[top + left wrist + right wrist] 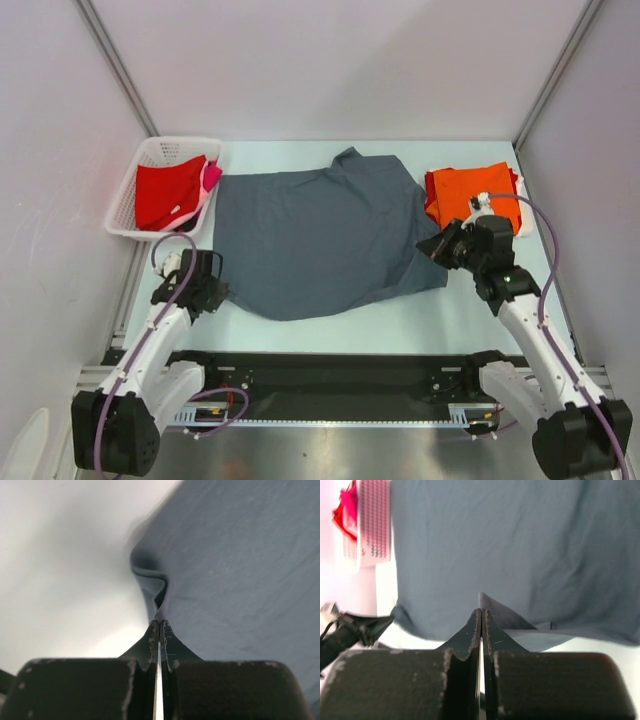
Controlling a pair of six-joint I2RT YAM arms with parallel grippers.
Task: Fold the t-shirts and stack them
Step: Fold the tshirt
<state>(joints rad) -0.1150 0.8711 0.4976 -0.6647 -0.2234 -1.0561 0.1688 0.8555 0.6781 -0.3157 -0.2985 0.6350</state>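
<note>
A dark slate-grey t-shirt [320,240] lies spread flat across the middle of the table. My left gripper [216,291] is at its near-left corner, shut on a puckered fold of the grey cloth [155,587] at the fingertips. My right gripper [433,247] is at the shirt's right edge, shut with a small peak of grey cloth [487,602] drawn up between its tips. An orange t-shirt [470,195] lies folded at the far right. A red t-shirt [165,192] and a pink one [211,176] sit in the basket.
The white lattice basket [125,205] stands at the far left, and it also shows in the right wrist view [372,525]. White walls close in the back and both sides. A black rail [330,385] runs along the near edge between the arm bases.
</note>
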